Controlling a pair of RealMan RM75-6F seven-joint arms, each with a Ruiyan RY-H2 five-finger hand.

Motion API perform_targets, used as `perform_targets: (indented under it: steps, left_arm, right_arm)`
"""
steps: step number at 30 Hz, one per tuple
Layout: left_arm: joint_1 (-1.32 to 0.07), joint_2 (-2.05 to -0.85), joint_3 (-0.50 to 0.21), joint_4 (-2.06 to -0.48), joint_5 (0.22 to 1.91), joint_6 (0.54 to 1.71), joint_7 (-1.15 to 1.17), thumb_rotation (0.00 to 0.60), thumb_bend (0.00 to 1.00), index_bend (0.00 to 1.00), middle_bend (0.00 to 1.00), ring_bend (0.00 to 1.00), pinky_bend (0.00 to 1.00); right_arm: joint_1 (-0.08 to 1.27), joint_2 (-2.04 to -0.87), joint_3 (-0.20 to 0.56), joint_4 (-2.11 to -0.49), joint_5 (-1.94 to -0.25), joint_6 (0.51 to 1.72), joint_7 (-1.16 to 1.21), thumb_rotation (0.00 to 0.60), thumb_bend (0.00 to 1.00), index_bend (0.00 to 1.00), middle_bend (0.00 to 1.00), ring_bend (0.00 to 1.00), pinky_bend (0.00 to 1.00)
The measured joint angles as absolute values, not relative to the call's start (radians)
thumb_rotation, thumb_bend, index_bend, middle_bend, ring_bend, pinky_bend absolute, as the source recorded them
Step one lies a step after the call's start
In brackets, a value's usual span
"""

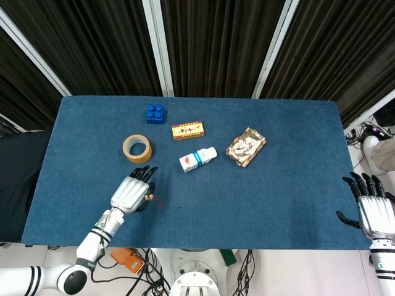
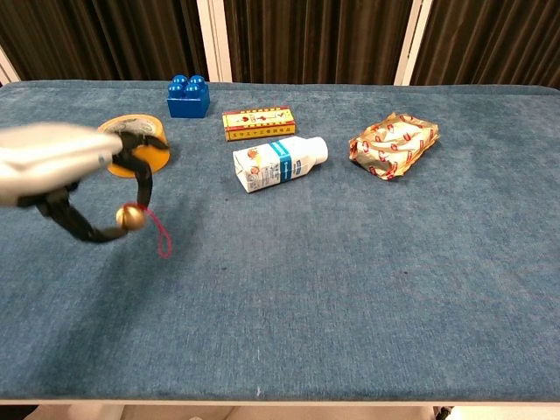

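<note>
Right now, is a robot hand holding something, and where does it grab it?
Yes. The left hand pinches the small gold bell by its round body; the red string dangles free. The right hand holds nothing.

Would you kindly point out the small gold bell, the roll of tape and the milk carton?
gold bell [image 2: 132, 216], chest view, on its round body.
roll of tape [image 1: 137, 148], head view, on its top rim.
milk carton [image 2: 276, 163], chest view, on its side panel.
</note>
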State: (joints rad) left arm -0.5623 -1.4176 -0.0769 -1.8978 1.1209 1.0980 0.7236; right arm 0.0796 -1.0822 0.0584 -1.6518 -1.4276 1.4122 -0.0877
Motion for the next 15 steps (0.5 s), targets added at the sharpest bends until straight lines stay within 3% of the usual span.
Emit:
perform_targets:
  steps: [8, 15]
  left_arm:
    - [-0.609, -1.257, -0.129, -2.163, 1.014, 1.212, 0.964, 0.600, 0.39, 0.52, 0.05, 0.00, 0.12]
    - [-0.667, -1.188, -0.158, -2.293, 0.931, 1.292, 1.117, 0.600, 0.39, 0.52, 0.05, 0.00, 0.12]
  right_arm:
    - [0.079, -1.078, 0.059, -1.654, -1.426, 1.411, -0.079, 0.600, 0.30, 0.22, 0.16, 0.11, 0.00]
    - [0.079, -1.077, 0.059, -1.654, -1.426, 1.412, -0.076, 0.600, 0.30, 0.22, 0.16, 0.11, 0.00]
